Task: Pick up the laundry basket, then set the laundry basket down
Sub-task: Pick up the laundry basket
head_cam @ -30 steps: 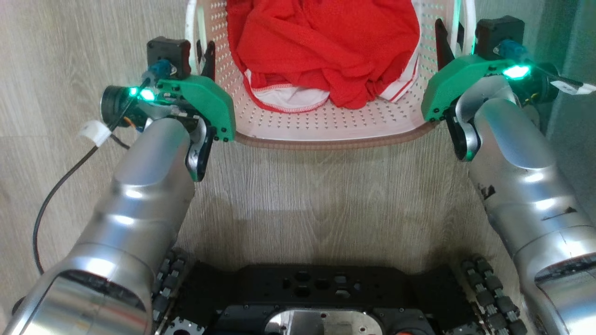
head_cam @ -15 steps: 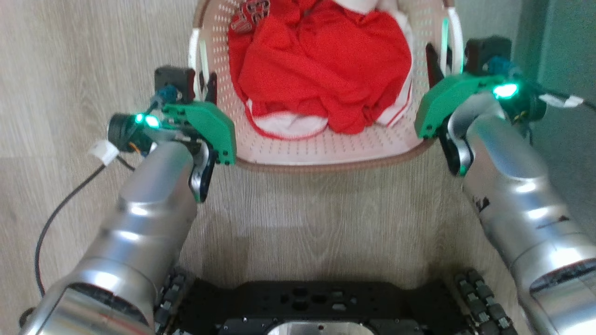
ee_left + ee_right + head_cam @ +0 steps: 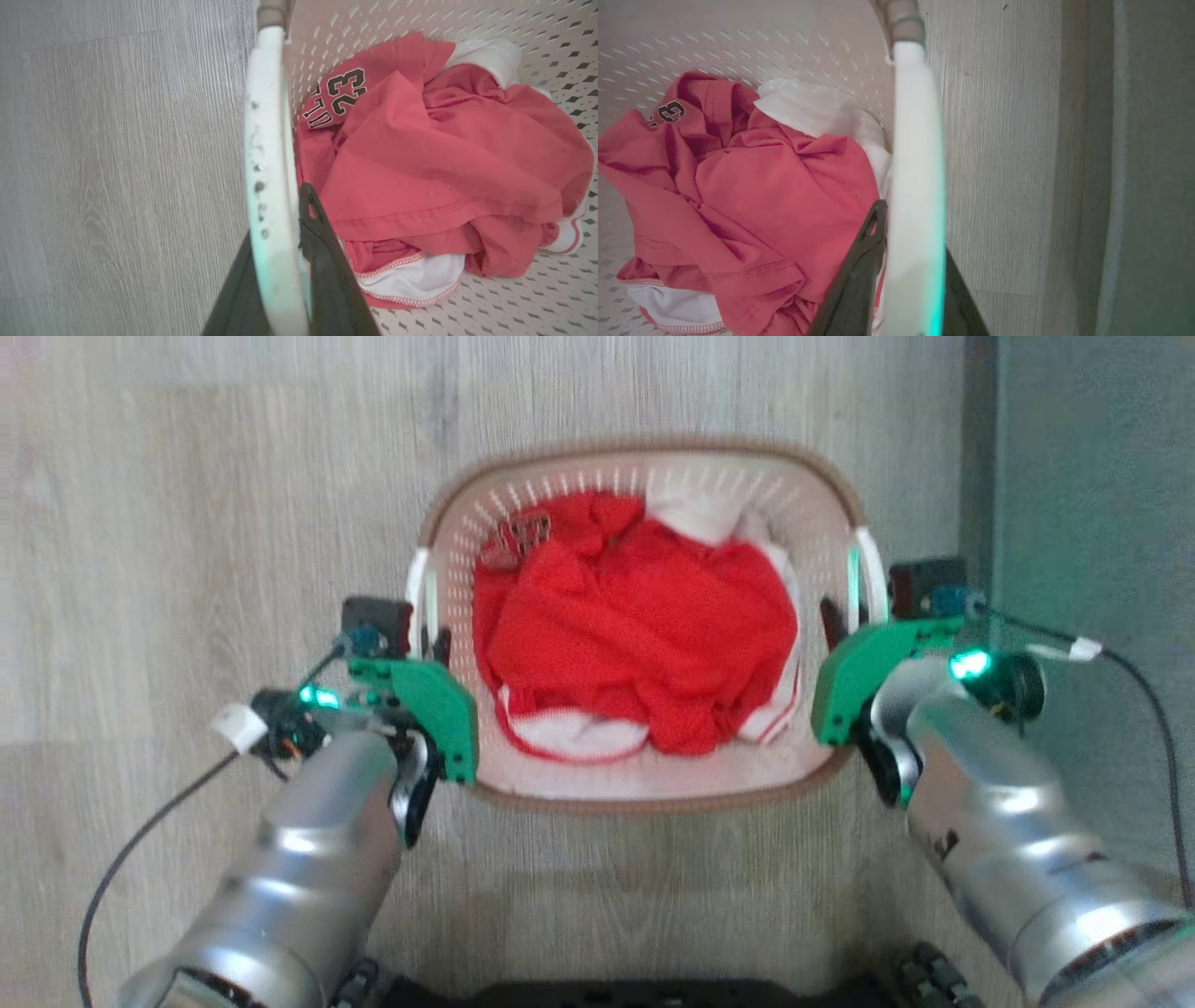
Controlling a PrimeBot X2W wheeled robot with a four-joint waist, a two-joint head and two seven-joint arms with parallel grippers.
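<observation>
Pale wood-look floor (image 3: 187,523) runs under everything, with a grey panel (image 3: 1092,476) rising along the robot's right. The laundry basket (image 3: 644,800) sits straight ahead of the robot, between its two silver forearms (image 3: 317,840), near the panel but apart from it. Whether its bottom touches the floor cannot be told from above, as the head view is blurred. Red and white clothes (image 3: 644,644) lie heaped in the middle of the basket, well below the rim, so they likely won't spill when it is carried level. A white handle stands up on each short side, the left handle (image 3: 417,588) and the right handle (image 3: 873,579). These are the natural places to take an even two-sided hold. The left gripper (image 3: 280,242) is clamped on the left handle, one dark finger inside the basket wall and one outside. The right gripper (image 3: 915,242) pinches the right handle the same way. Holding both sides at matching spots should stop the basket tipping.
</observation>
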